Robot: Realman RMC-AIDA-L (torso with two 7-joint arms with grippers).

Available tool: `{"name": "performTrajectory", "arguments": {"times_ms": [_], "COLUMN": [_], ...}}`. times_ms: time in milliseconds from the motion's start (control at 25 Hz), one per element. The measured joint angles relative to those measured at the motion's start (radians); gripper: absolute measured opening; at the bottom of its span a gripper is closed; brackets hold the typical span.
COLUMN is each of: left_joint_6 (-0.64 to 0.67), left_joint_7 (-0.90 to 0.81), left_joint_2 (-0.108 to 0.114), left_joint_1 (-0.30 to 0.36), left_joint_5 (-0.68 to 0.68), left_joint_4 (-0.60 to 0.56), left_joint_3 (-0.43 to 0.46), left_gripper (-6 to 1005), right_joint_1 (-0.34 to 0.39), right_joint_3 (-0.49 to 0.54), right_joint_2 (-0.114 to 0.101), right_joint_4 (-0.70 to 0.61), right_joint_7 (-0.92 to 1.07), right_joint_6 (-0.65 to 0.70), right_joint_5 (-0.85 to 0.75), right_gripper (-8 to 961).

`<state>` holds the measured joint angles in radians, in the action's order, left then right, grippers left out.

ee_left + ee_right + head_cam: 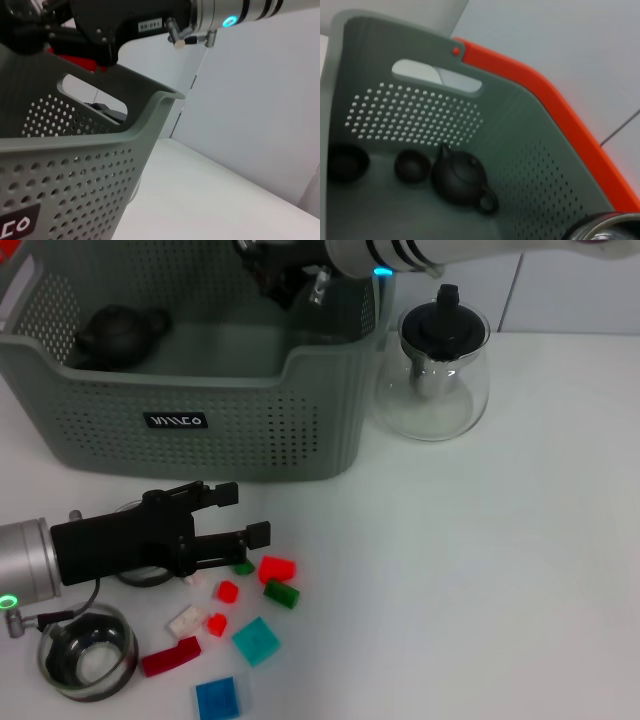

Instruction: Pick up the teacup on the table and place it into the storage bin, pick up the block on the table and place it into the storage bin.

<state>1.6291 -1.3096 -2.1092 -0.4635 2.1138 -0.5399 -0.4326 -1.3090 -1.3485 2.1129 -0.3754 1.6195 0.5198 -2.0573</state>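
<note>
The right hand [290, 280], most likely gripping something, hangs over the storage bin [200, 420] at the head view's upper left, seemingly to drop something, while the left hand [245, 515] hovers open-fingered over the red block [277, 568] at lower left.

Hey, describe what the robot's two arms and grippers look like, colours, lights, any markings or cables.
The left gripper is matte black and boxy with two flat black fingers, on a silver cylindrical wrist with a green light and a thin dark cable. The right gripper is black too, on a white arm with black rings and a cyan light; the left wrist view shows a small white label and metal fittings on it.
</note>
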Motion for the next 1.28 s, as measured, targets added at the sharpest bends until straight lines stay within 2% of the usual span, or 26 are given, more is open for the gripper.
{"name": "performTrajectory", "arguments": {"times_ms": [440, 1280], "left_joint_6": [-0.001, -0.003], "left_joint_7": [0.003, 0.002], "left_joint_2": [-0.002, -0.002], "left_joint_1": [-0.001, -0.005], "left_joint_5": [0.003, 0.007], "left_joint_4": [0.003, 0.003], "left_joint_3": [0.0, 0.0], "left_gripper": [855, 854], "right_joint_1": [0.04, 0.065], "right_joint_3": [-0.01, -0.013], "right_joint_2": [0.001, 0.002], "right_joint_4": [0.004, 0.005], "right_joint_7": [-0.001, -0.001], "right_joint_6": [0.006, 0.008], "right_joint_5": [0.017, 0.017], "right_gripper": [96, 124]}}
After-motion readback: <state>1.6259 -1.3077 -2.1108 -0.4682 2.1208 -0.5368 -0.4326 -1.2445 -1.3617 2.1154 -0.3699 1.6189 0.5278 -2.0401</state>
